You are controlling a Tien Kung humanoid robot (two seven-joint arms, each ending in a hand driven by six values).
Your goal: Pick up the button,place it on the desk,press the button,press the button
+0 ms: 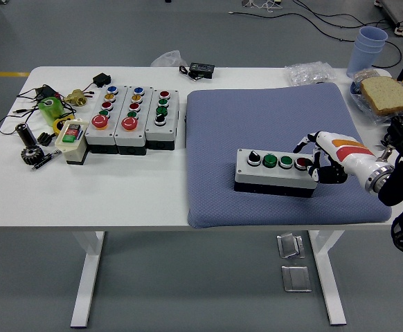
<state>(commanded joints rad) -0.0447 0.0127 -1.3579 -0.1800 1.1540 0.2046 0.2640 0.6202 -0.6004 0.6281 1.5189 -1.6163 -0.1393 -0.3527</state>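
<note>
A grey button box (pixel 274 170) with a black selector knob, two green buttons and a red button lies on the blue-grey mat (pixel 271 111). My right hand (pixel 319 158) comes in from the right and sits at the box's right end, fingers curled around that end next to the red button (pixel 303 163). The box rests flat on the mat. The left arm is out of view.
Three more button boxes (pixel 132 117) stand at the table's left, with a small switch box (pixel 72 138), cables and metal parts beside them. A bread slice (pixel 388 95), a blue cup stack (pixel 370 48) and plastic bags lie at the back right.
</note>
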